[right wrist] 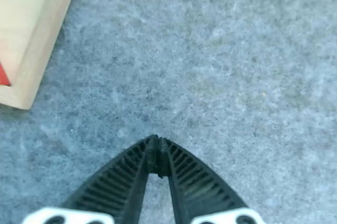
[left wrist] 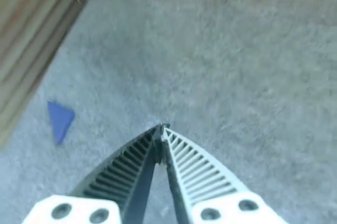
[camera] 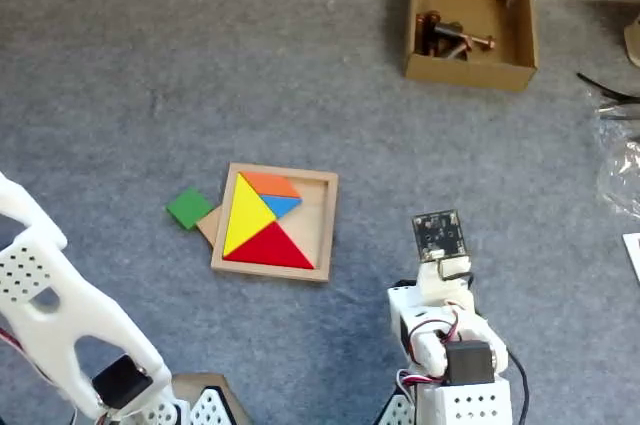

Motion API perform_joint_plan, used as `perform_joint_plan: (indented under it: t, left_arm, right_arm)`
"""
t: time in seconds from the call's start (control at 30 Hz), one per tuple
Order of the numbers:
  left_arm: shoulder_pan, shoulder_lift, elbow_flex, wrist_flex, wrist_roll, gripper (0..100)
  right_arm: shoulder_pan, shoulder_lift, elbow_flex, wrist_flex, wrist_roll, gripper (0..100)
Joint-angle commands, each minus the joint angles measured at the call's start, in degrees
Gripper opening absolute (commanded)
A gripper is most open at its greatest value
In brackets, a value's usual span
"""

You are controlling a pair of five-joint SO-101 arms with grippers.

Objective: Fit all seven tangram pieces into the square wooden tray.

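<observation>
**Four pieces in the tray, both pincers closed over bare felt**

The square wooden tray (camera: 326, 227) lies on the grey felt worktop (camera: 140, 75), a little left of its middle and nearer the near edge than the far one. Four pieces lie inside it. A large yellow triangle (camera: 244, 215) is against its left side, and a large red triangle (camera: 273, 247) runs along its near side. An orange piece (camera: 270, 183) sits at its far side, with a small blue triangle (camera: 282, 206) just below that. The right part of the tray floor is bare wood.

Outside the tray, a green square (camera: 188, 209) sits just beside its left edge. A tan piece (camera: 210, 226) lies between that square and the tray wall. In the left wrist view, a loose blue triangle (left wrist: 59, 121) lies flat on the felt near a wooden plank (left wrist: 31, 34).

The left gripper (left wrist: 162, 128) has its fingers pressed together with nothing between them, above bare felt and apart from the loose blue triangle. The right gripper (right wrist: 156, 140) is likewise closed and holds nothing. It hangs over felt near a corner of the tray, well apart from the pieces.

In the high view, the left arm (camera: 60, 320) stands at the worktop's near left corner. The right arm (camera: 445, 340) stands at the near edge, to the right of the tray. A cardboard box (camera: 470, 70) holding metal parts (camera: 450, 37) sits by the far edge toward the right corner.
</observation>
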Motion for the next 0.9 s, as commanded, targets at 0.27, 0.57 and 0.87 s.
perform_joint_plan:
  t: [0.27, 0.57, 0.87]
  left_arm:
    - [1.71, -15.69, -0.92, 0.44, 0.53, 1]
    - [1.8, -23.34, -0.84, 0.44, 6.86, 1]
    - [5.05, -30.29, -0.84, 0.53, 6.86, 1]
  right_arm:
    - [-0.57, -0.48, 6.73, -1.01, -0.44, 0.5]
    - [-0.57, -0.48, 6.73, -1.01, -0.44, 0.5]
    - [-0.57, -0.48, 6.73, -1.01, -0.44, 0.5]
